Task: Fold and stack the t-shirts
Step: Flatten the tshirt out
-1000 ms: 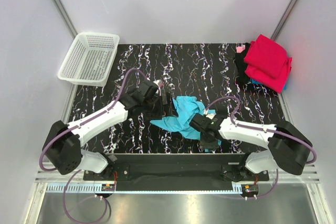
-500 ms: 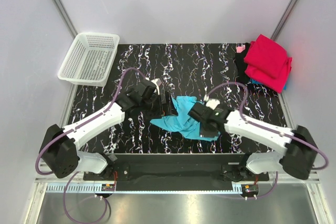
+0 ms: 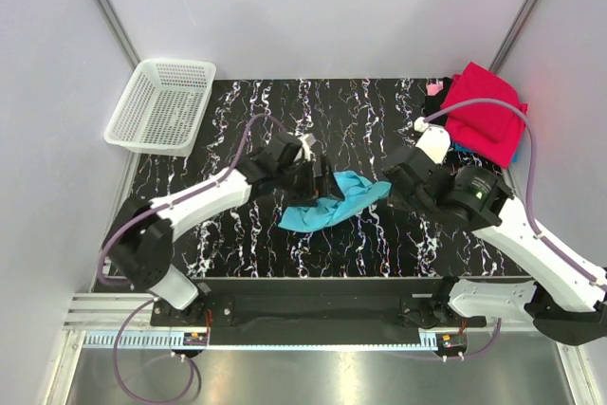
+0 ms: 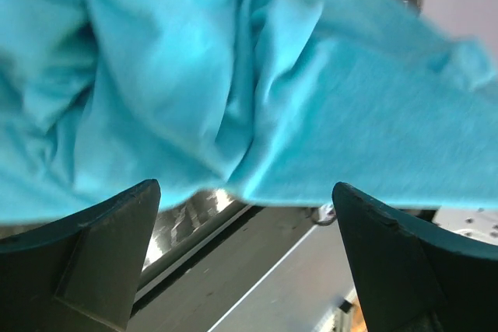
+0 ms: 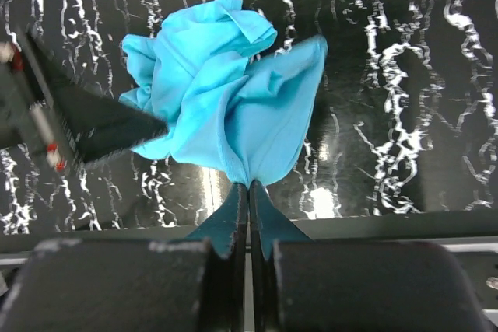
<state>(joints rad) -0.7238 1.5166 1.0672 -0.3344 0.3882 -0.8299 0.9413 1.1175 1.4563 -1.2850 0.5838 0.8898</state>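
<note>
My right fingers (image 5: 248, 196) have just come together, and now they pinch a small fold at the edge of the turquoise shirt (image 3: 332, 204). A moment ago they were half open over the near side of this shirt. Since then my right arm has swung up and toward the right, and the cloth has followed it. The shirt is not spread as it was. It is drawn into a long bunch in the middle of the table (image 3: 379, 111). Its right end is lifted at my pinch and the left part is crumpled; I cannot tell how much of it touches the table.

My left fingers (image 3: 319, 183) stand wide and hold nothing. They have moved closer and are now just at the far left side of the bunch. In the wrist view the cloth is right in front of them, but as far as I see they do not grip it.

For the task, I judge that the shirt is only taken up and not folded yet. I think I need a second hold with the left fingers, so that I can stretch it flat. The stack (image 3: 482, 113) of folded shirts, with a red one on top, is at the far right corner, well apart. The basket (image 3: 176, 63) at the far left has no part in this.
</note>
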